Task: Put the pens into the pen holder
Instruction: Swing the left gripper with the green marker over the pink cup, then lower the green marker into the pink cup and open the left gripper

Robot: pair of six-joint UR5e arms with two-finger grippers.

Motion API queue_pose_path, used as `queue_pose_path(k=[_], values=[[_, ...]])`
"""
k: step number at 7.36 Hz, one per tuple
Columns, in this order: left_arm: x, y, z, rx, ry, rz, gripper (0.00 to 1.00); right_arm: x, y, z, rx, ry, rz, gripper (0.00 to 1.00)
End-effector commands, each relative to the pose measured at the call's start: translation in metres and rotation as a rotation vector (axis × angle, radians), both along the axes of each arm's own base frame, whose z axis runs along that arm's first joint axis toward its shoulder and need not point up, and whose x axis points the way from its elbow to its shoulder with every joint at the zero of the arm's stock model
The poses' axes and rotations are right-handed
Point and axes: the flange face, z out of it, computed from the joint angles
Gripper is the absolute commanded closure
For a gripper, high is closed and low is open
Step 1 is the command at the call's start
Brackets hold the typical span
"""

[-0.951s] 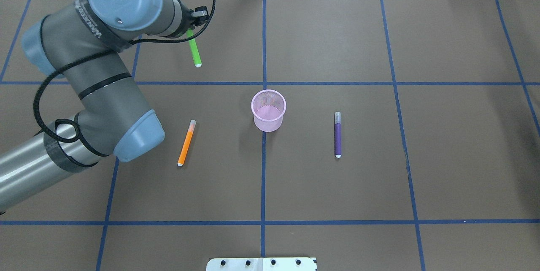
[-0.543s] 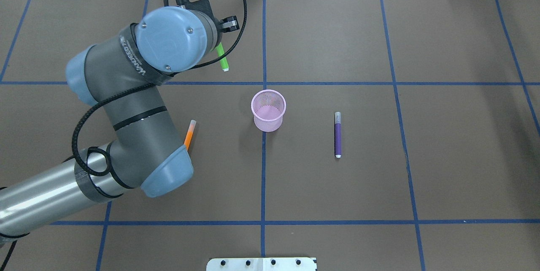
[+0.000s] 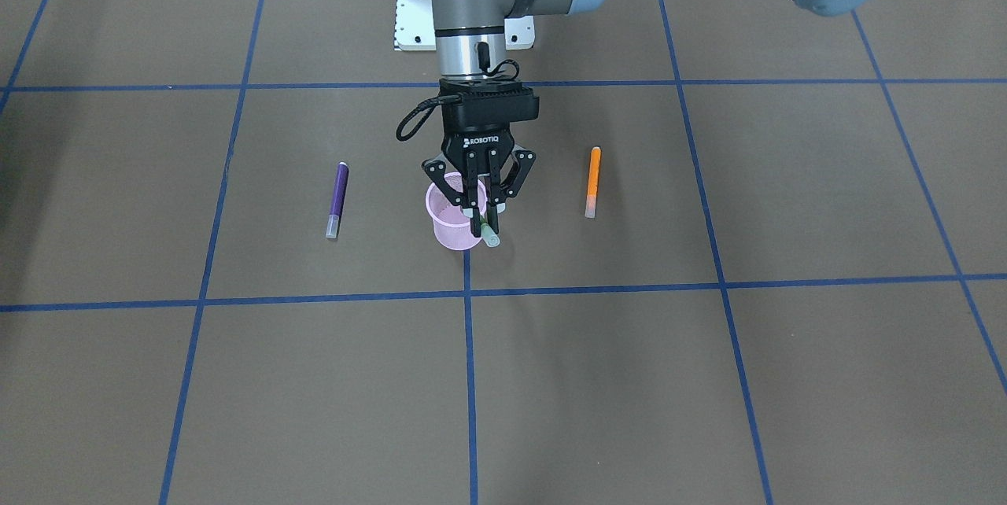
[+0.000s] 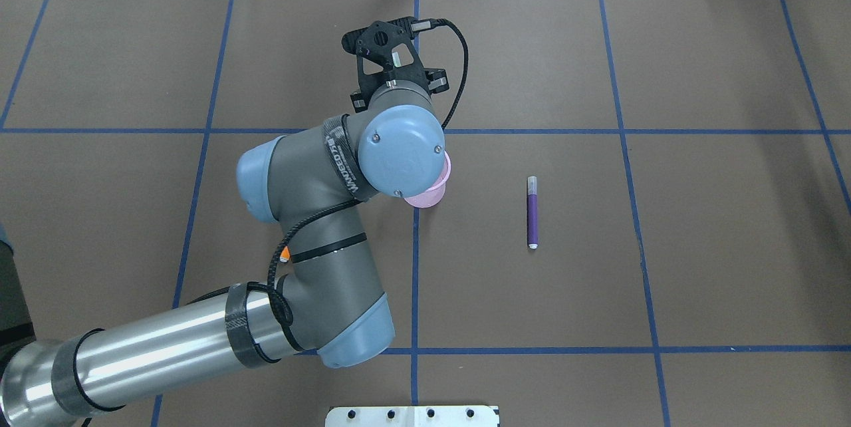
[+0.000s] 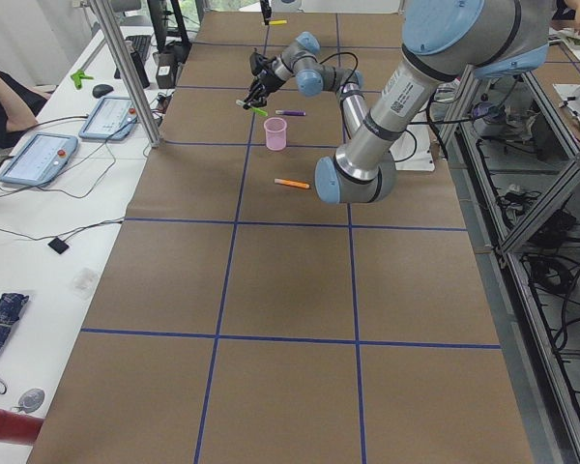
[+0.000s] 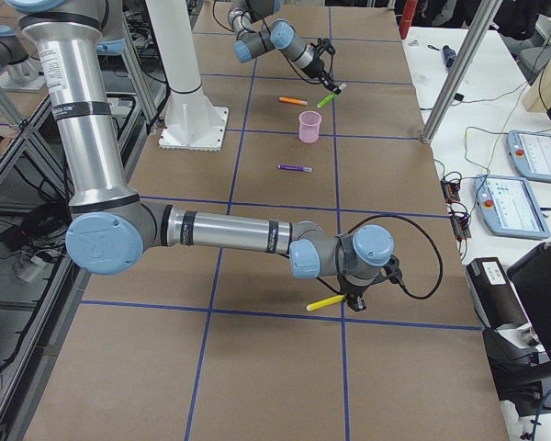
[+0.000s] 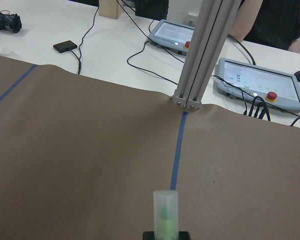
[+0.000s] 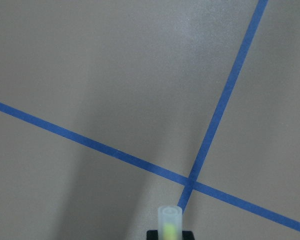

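1. My left hand point(image 3: 482, 223) hangs raised above the brown paper-covered counter point(image 3: 708, 379). Its two black fingers are pressed onto a short thick green pen point(image 7: 165, 216). The pen sits tilted in the pinch, and its pale translucent cap end pokes out past the fingertips on the side away from the robot's base.
2. Just below that hand, a little toward the base, the small round pink wire-mesh pen holder point(image 3: 450, 228) stands upright. The gripped pen is in the air, apart from its rim.
3. To the hand's left, a short thick orange pen point(image 3: 593, 178) with a pale cap end lies flat on the counter, well apart from the holder.
4. To the hand's right, past the holder, a short thick purple pen point(image 3: 337, 194) lies flat, slightly farther off than the orange one.
5. Far off to the right, near the counter's end, my right hand point(image 6: 354, 300) sits low over the counter, pinching a short yellow pen point(image 6: 325, 302). Its wrist camera shows the pale cap sticking out ahead above crossing blue tape lines point(image 8: 225, 90).
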Motion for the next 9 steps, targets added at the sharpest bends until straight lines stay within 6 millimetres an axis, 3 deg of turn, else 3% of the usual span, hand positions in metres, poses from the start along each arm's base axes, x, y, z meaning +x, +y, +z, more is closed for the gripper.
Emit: queue_pose_path(k=[1,9], values=[[0.021,-0.001,0.013,0.005,-0.03,-0.018,1.0,0.0,-0.001,-0.002,-0.003,0.0,0.008,1.0],[0.051,0.036,0.02,0.03,-0.04,0.015,1.0,0.001,-0.001,-0.004,-0.001,0.001,0.011,1.0]])
